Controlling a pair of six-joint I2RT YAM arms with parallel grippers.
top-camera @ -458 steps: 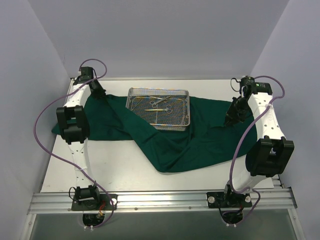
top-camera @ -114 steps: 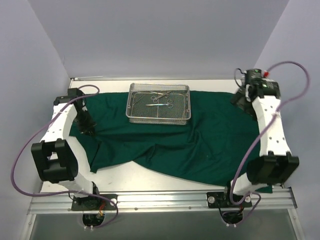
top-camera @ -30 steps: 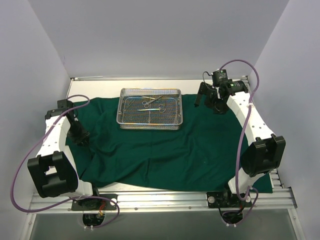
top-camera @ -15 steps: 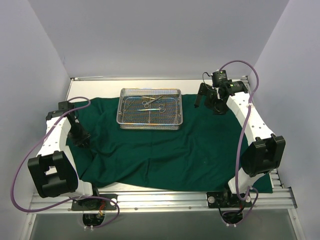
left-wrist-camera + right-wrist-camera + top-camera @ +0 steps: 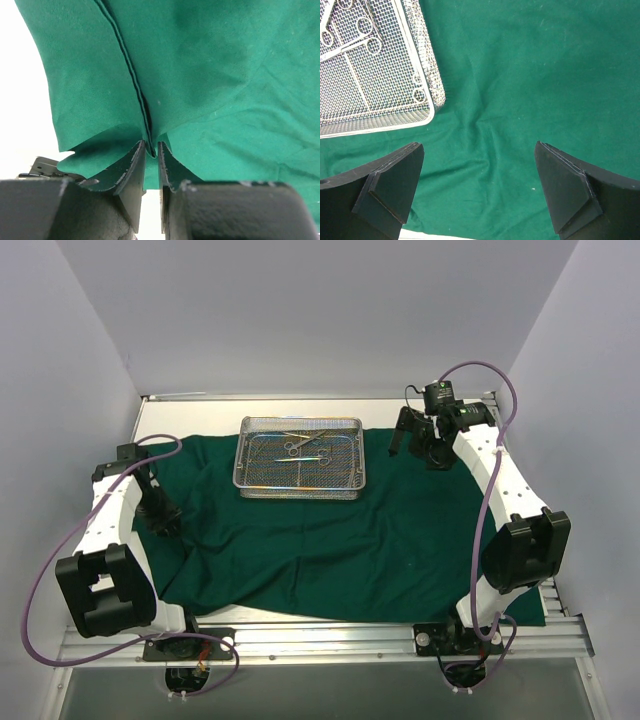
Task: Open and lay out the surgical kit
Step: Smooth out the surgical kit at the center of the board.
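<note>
Pull the green drape [image 5: 210, 75] hem, pinched in the narrow left gripper [image 5: 151, 150], low and outward, without dragging the wire-mesh tray [image 5: 385, 85] ahead-left of the wide, empty right gripper [image 5: 477, 190].

Bright, even light here, barely any shadows. My left wrist view blows the counter [image 5: 20, 110] out pure white.

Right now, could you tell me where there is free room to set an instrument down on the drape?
The widest free patch is the drape in front of the tray, down to its near edge. A bare strip of table runs behind the tray. Crowded: the left edge, pinched by the left gripper, and right of the tray, under the open right gripper.
</note>
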